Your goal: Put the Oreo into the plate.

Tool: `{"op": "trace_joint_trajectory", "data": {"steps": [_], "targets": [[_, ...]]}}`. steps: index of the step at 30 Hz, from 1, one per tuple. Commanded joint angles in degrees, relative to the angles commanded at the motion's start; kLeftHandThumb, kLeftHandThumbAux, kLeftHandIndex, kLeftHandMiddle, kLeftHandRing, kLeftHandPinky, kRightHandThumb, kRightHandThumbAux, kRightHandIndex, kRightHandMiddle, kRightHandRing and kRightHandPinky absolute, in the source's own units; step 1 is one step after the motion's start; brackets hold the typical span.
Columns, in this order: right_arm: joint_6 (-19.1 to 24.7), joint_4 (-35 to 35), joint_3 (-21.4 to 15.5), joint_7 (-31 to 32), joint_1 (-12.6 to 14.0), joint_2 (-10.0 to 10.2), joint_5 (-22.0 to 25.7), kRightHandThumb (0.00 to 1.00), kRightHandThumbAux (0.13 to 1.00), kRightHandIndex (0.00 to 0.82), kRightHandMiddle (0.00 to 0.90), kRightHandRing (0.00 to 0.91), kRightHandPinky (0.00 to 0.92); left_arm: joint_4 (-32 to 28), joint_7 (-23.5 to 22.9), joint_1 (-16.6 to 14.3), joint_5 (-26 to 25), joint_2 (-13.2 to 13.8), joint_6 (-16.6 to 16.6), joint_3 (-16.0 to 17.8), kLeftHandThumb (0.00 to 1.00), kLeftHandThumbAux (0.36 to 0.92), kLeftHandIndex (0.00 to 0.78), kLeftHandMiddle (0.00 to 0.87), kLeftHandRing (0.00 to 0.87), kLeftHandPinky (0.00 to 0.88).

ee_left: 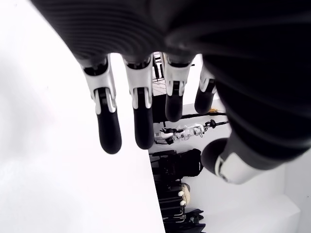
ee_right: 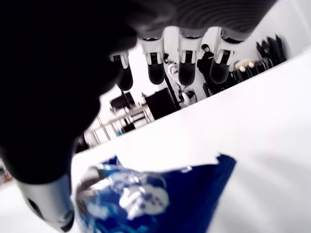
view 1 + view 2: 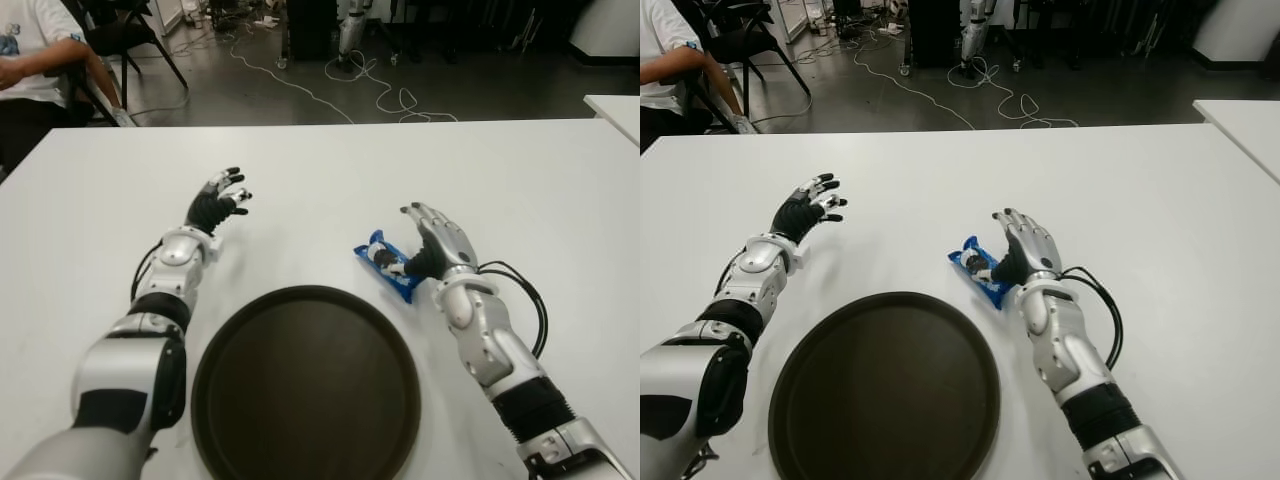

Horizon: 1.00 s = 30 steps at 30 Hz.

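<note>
1. You have one Oreo packet (image 3: pixel 388 264), blue, lying on the table.
2. You have one plate (image 3: pixel 305 384), dark and round.
3. You have one white table (image 3: pixel 520 180) under them, plus the corner of a second white table (image 3: pixel 617 108) at the far right edge.
4. You have two robot hands in view: the left hand (image 3: pixel 218 205) and the right hand (image 3: pixel 432 240).
5. You can count one person (image 3: pixel 30 50) seated at the far left.
6. You can see one chair (image 3: pixel 125 35) clearly beside that person.

Oreo (image 3: pixel 388 263) on table (image 3: pixel 520 190), just right-behind plate (image 3: pixel 305 385), beside right hand (image 3: pixel 436 240).
</note>
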Motion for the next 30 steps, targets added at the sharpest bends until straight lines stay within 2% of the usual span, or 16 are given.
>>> {"op": "trace_joint_trajectory", "data": {"steps": [11, 19, 25, 30], "targets": [[-3.35, 2.62, -0.19, -2.05, -0.67, -0.53, 2.09, 0.000, 0.768, 0.068, 0.077, 0.079, 0.069, 0.03, -0.43, 0.09, -0.11, 0.05, -0.20, 0.03, 0.248, 0.634, 0.061, 0.127, 0.231, 0.332], [-5.65, 4.98, -0.47, -3.36, -1.32, -0.89, 2.82, 0.000, 0.784, 0.080, 0.086, 0.096, 0.116, 0.01, -0.69, 0.05, -0.28, -0.04, -0.21, 0.16, 0.244, 0.628, 0.061, 0.135, 0.236, 0.337], [-5.23, 6.49, -0.27, -4.77, -1.84, -0.76, 2.31, 0.000, 0.756, 0.055, 0.054, 0.067, 0.083, 0.00, -0.71, -0.09, -0.47, -0.19, 0.11, 0.31, 0.273, 0.624, 0.056, 0.125, 0.229, 0.339], [-4.42, 7.13, -0.25, -4.73, -2.18, -0.44, 2.47, 0.000, 0.757, 0.053, 0.047, 0.061, 0.078, 0.10, -0.40, -0.27, -0.22, -0.26, 0.46, 0.10, 0.259, 0.632, 0.055, 0.123, 0.225, 0.329]]}}
